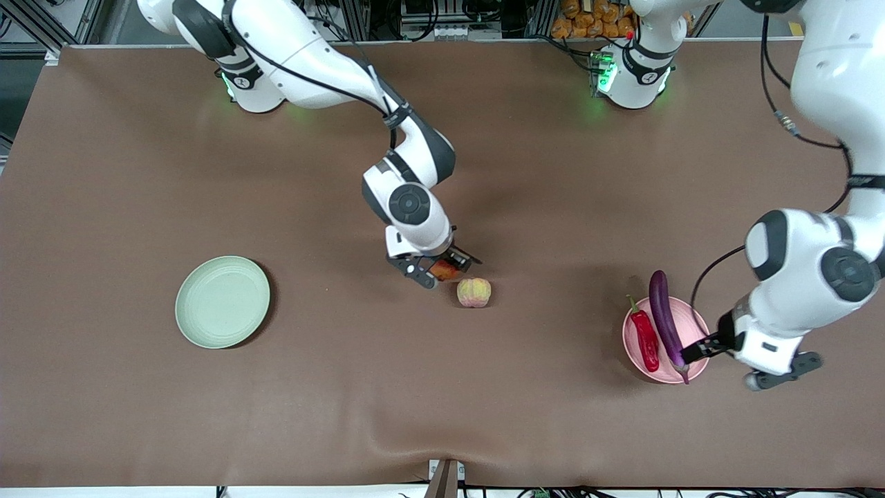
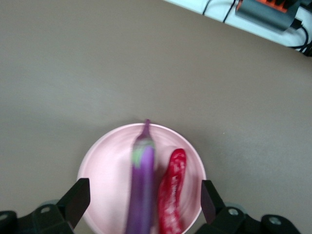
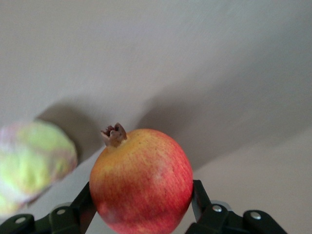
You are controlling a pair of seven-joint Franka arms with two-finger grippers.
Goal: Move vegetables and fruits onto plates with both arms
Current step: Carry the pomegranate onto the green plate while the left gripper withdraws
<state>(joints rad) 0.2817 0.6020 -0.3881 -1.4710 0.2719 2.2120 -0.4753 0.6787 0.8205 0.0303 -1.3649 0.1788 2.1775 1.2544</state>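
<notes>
The right hand (image 3: 141,207), near the middle of the tabletop (image 1: 138,173), has its fingers (image 3: 84,202) closed against both sides of the round red-orange fruit (image 3: 141,180), whose dry brown crown points upward. Just beside it, a little nearer the front camera, sits the pale yellow-pink lobed fruit (image 1: 473,292). The pale green plate (image 1: 222,301) lies bare toward the right arm's end of the tabletop. At the left arm's end, the left hand (image 2: 144,202) hangs over the pale pink plate (image 2: 105,165) with its fingers (image 2: 75,200) spread wide and gripping nothing. The long purple eggplant (image 2: 142,187) lies between them on the plate, one end jutting past the rim, and the red chili pepper (image 2: 171,190) rests alongside it
</notes>
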